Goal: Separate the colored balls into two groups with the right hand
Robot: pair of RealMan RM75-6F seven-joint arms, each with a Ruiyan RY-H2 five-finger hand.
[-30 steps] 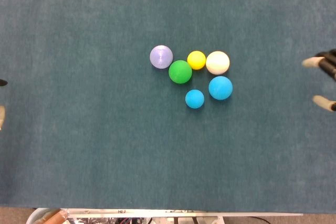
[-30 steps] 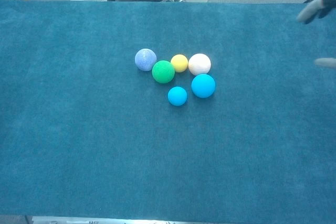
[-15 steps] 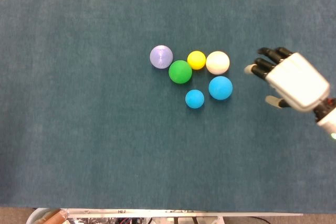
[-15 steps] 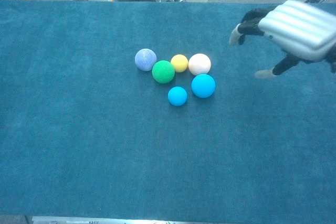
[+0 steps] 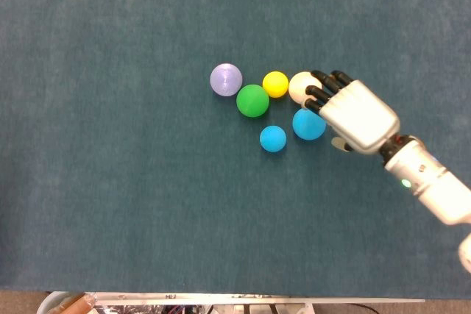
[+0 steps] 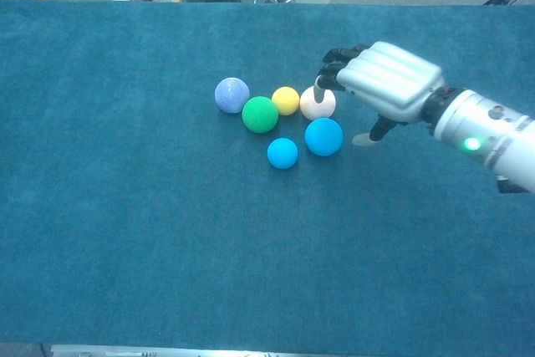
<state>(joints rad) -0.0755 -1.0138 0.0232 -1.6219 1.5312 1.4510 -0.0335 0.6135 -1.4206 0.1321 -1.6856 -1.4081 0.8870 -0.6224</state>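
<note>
Right hand has come in from the table's right edge within the last second and now hovers over the cluster, fingers apart, holding nothing; fingertips overlap the smooth white ball.

The large matte blue ball lies just below the fingers, the yellow, green, lavender and small blue balls beyond the fingertips.

All six are one group; separation not begun.

No legible writing anywhere.
</note>
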